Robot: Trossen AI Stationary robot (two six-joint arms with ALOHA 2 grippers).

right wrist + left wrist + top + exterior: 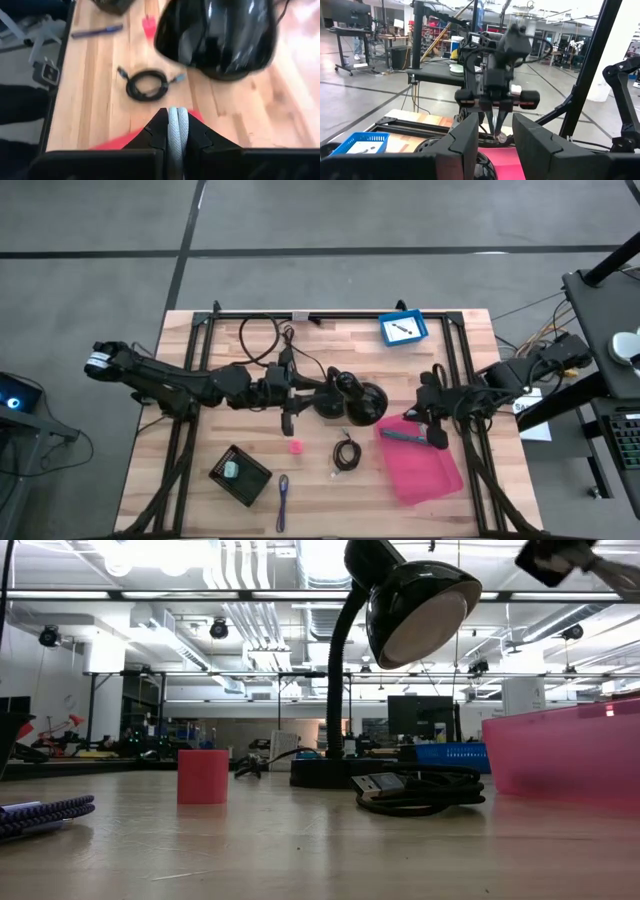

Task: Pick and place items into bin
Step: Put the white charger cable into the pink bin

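My right gripper (437,436) hangs over the far end of the pink bin (428,470), slanting down, shut on a thin silvery piece (177,131). A teal marker (403,436) lies in the bin. On the table lie a pink cube (295,446), a coiled black cable (346,452) and a purple pen (283,488). My left gripper (298,395) is level beside the black desk lamp (352,402). It is open, and nothing shows between its fingers (462,145). My right gripper pinches the silvery piece (177,125) between its two fingers, and a pale strip of it shows in the narrow gap. The fingers slant down from the table's right side. The piece is clear of the table, above the bin's far end.
The lamp's round head (420,600) arches over the table's middle, with its base (330,772) behind the cable. A blue tray (403,328) sits at the far edge. A black box (240,474) holding a pale thing stands near the front left. A long black cord (262,338) loops at the back.
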